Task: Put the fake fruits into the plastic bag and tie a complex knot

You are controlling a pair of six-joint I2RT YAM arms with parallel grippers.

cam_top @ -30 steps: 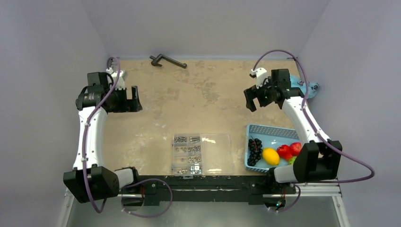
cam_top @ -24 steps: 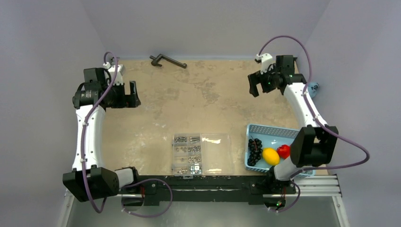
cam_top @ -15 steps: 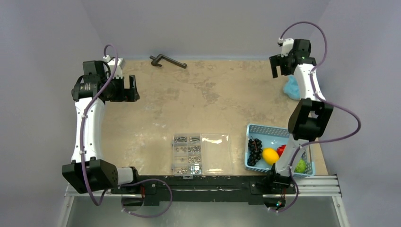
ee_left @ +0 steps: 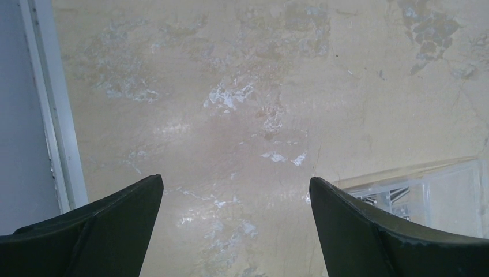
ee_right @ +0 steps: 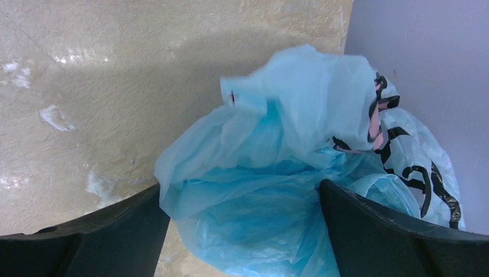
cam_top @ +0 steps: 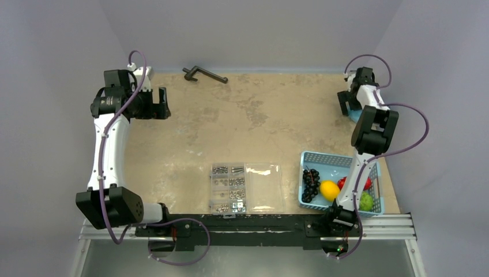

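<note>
Has the right gripper (ee_right: 240, 190) spread wide over the crumpled plastic bag (ee_right: 300, 115), which lies well beyond the blue slotted basket (cam_top: 331, 158), against the side wall. Not closed on it. Holds the left gripper (ee_left: 236, 179) equally wide and empty, far left of the basket. Shows grape bunch (cam_top: 311, 183), lemon (cam_top: 329, 190), red fruit (cam_top: 342, 183) and green fruit (cam_top: 365, 201) inside the basket. Finds the clear screw box (cam_top: 247, 187) just left of the basket.

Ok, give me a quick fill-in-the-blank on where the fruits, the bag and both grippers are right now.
The fake fruits lie in the blue slotted ____.
The right gripper hangs open over the light-blue ____.
The left gripper holds nothing; it is not shut but ____.
Missing: basket; plastic bag; open.
</note>
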